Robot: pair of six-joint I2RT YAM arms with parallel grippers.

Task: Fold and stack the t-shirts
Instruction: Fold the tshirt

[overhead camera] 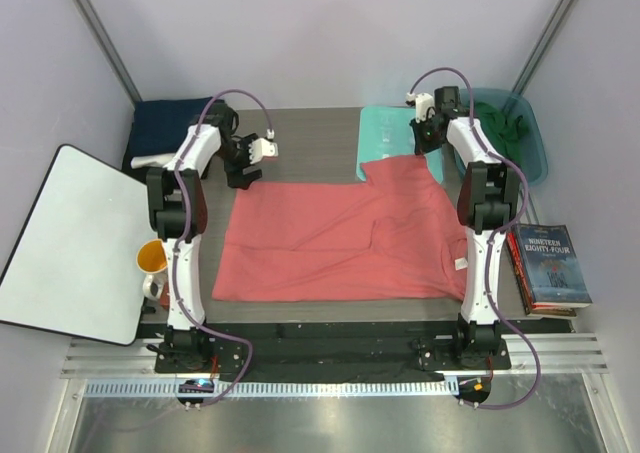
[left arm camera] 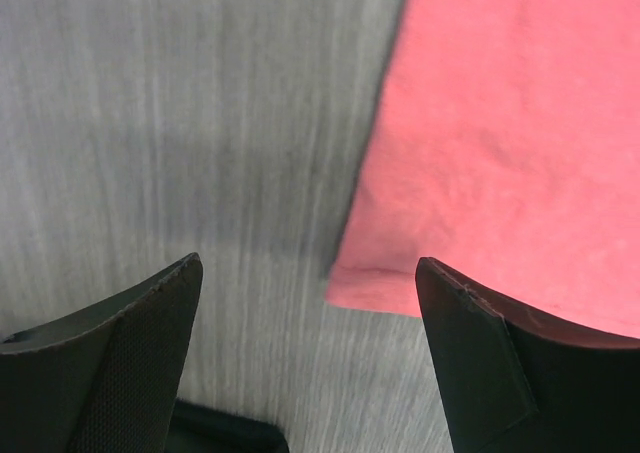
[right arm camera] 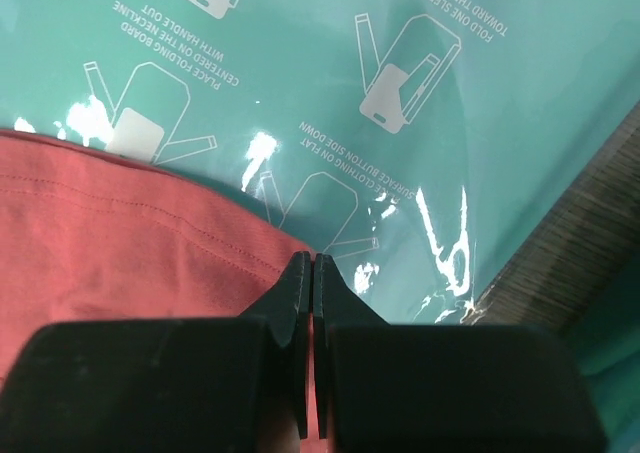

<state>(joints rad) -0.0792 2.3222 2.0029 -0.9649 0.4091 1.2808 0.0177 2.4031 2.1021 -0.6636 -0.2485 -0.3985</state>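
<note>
Coral-red t-shirt (overhead camera: 340, 238) lies partly folded across the middle of the table (overhead camera: 310, 133), its far right corner overlapping the mint-green board (overhead camera: 385, 133). Its near side is already folded over, so the task appears to be under way. The left gripper (left arm camera: 308, 273) hovers with fingers spread over the shirt's far left corner. The right gripper (right arm camera: 314, 263) is pressed together at the hem; whether it has caught cloth cannot be told. A navy t-shirt (overhead camera: 165, 128) sits at the far left corner, and a dark green t-shirt (overhead camera: 505, 123) sits in a bin (overhead camera: 535, 158) at the far right. Plain grey walls enclose the surface.

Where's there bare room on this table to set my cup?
Bare table shows at the far edge, between the navy shirts and the mint board, just beyond the coral-red t-shirt. The open left gripper hangs over its left part. Crowded: right side with bin and books, left with mug and white panel.
</note>
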